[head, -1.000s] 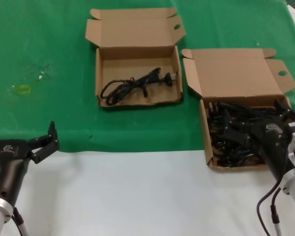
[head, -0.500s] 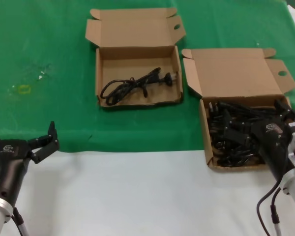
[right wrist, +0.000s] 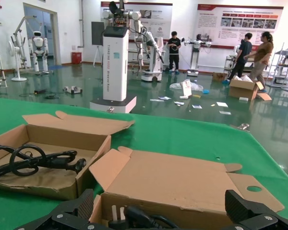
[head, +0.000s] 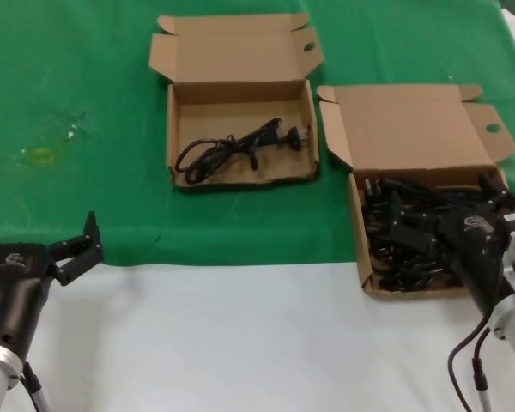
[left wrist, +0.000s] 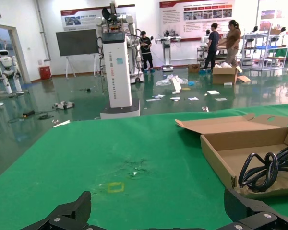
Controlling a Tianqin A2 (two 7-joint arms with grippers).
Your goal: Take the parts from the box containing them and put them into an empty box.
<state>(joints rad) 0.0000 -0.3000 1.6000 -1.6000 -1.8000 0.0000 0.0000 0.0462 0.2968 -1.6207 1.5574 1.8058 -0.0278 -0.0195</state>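
Note:
The larger cardboard box [head: 358,225] at the right holds several black power cords [head: 395,257]. My right gripper [head: 446,206] is open and hangs low over those cords, its fingers spread across the box. In the right wrist view the gripper [right wrist: 163,208] frames a black plug [right wrist: 129,218] in front of the box's lid [right wrist: 182,177]. The smaller, shallow box [head: 240,94] at the back centre holds one looped cord [head: 232,148]. My left gripper [head: 39,225] is open and empty at the near left, by the edge of the green cloth.
A green cloth [head: 86,86] covers the far part of the table and bare white tabletop [head: 240,335] lies in front. A small yellow mark [head: 41,155] sits on the cloth at the left. The left wrist view shows the smaller box [left wrist: 216,155] and its cord [left wrist: 266,165].

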